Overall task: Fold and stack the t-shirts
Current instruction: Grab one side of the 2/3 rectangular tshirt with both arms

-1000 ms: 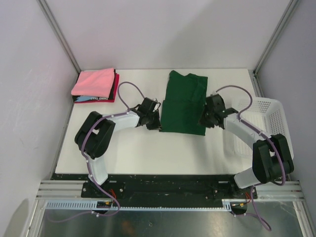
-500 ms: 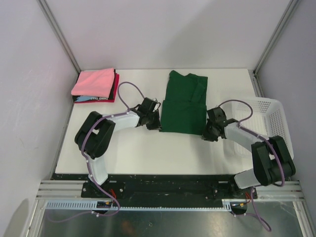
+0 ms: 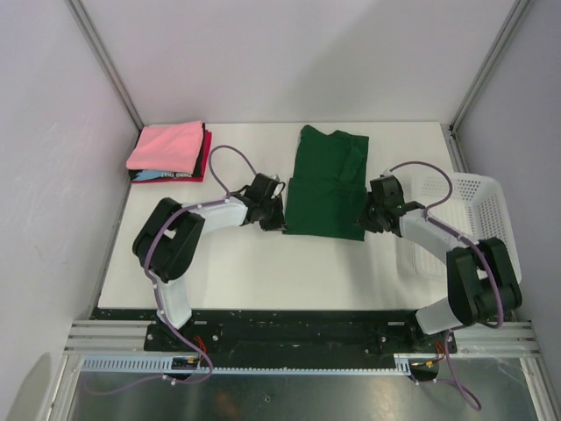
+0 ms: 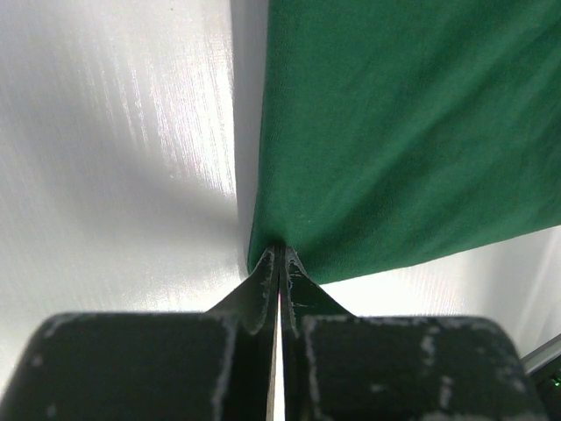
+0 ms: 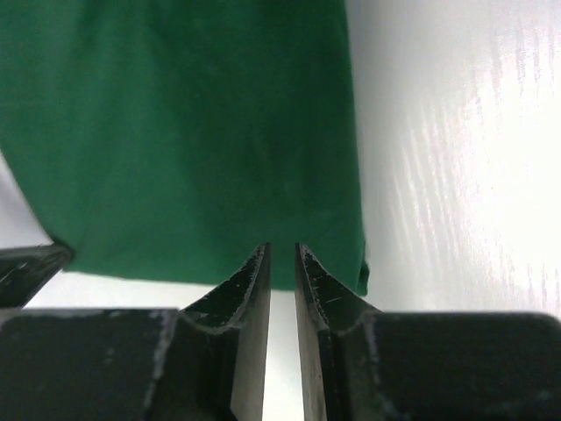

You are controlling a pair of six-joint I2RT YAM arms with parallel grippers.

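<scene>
White tabletop (image 3: pixel 263 263) carries a plain dark green cloth t-shirt (image 3: pixel 326 189); left gripper (image 4: pixel 279 253) pinches its near left corner, right gripper (image 5: pixel 282 250) narrowly parted at the near right hem.

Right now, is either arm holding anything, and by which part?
Left fingers pinch the dark green cloth t-shirt's near left corner; right fingers, slightly apart, grip nothing.

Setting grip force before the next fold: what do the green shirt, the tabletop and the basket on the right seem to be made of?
Green shirt: soft matte knit cloth, probably cotton; it puckers where the left gripper pinches its corner. Tabletop: hard, smooth white board with a semi-gloss finish, showing streaky glare. Basket: rigid white plastic, judging by its moulded mesh walls.
</scene>
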